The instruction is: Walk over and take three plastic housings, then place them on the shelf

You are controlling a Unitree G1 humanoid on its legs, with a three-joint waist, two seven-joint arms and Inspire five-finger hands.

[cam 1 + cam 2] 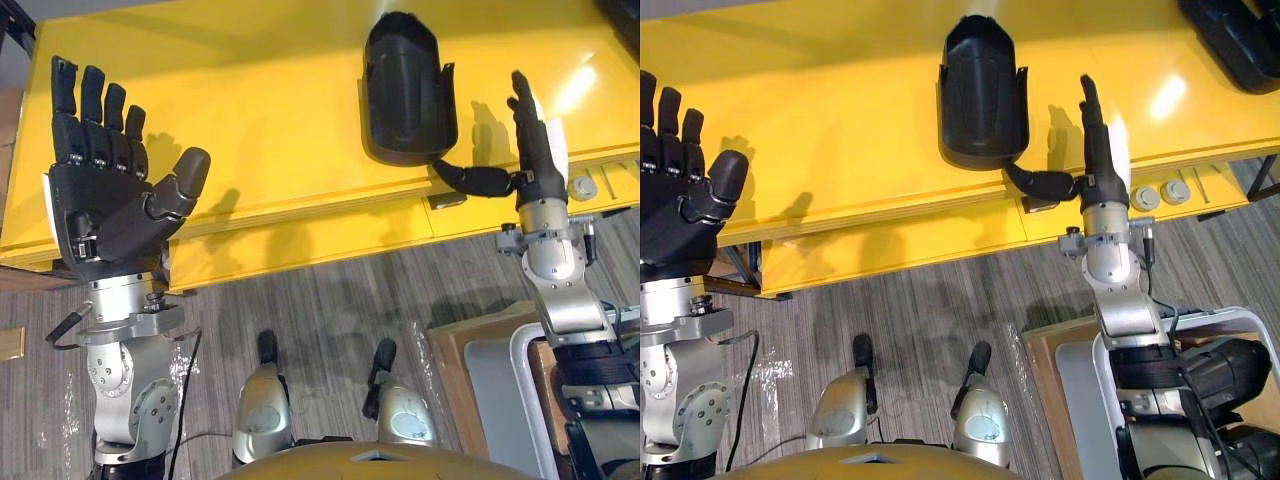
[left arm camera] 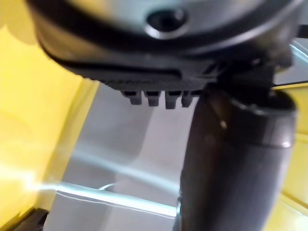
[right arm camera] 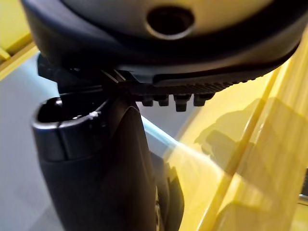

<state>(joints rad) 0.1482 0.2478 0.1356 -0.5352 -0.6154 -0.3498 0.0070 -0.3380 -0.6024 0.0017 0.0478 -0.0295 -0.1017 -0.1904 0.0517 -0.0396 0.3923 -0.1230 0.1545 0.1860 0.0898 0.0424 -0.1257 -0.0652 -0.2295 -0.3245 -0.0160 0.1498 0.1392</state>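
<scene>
Black plastic housing [image 1: 405,95] (curved shell, rounded far end) lies ctr-far on the yellow surface [image 1: 250,120]. Right hand [image 1: 533,150] just right of it, fingers straight, thumb at its near corner; left hand [image 1: 105,195] spread wide.

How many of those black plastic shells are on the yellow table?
2. One shell lies mid-table, just left of the right robot hand; the second shell sits at the far right of the table, cut by the view's edge. Others may lie beyond view.
</scene>
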